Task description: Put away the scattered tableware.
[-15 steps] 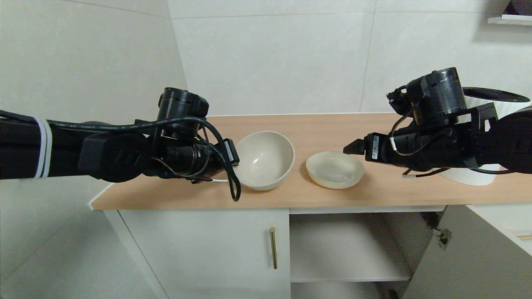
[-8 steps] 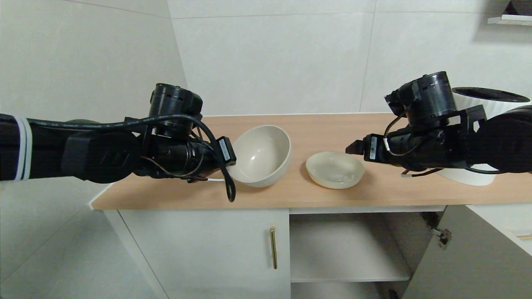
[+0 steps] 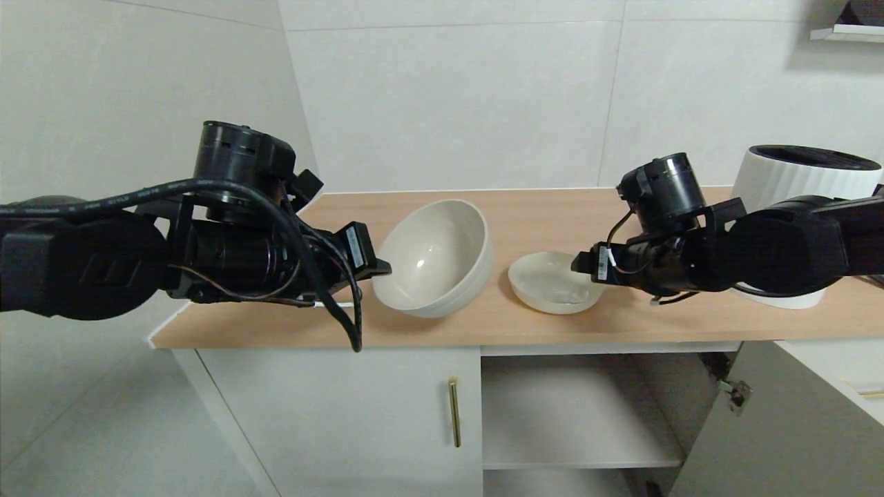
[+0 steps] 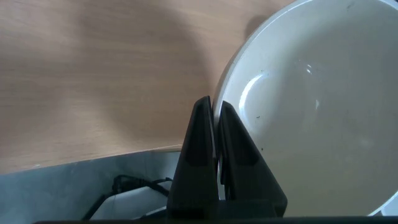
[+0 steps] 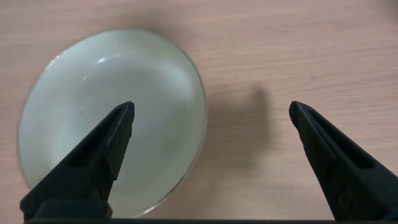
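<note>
The worktop point(image 3: 525, 207) was a long slab of light wood grain set against a tiled wall. A shallow, pale, translucent dish point(image 3: 556, 281) lay upright on it near the middle, towards the front edge. A white ribbed container point(image 3: 801, 181) stood on the right end, well apart from the dish. Left of the dish a deep bowl point(image 3: 435, 259) sat tipped on its side; whether it touched the wood could not be told.

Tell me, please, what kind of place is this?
Probably a kitchen: a wooden countertop against a tiled wall, white cabinets below it, plus a deep bowl and a shallow dish.
</note>
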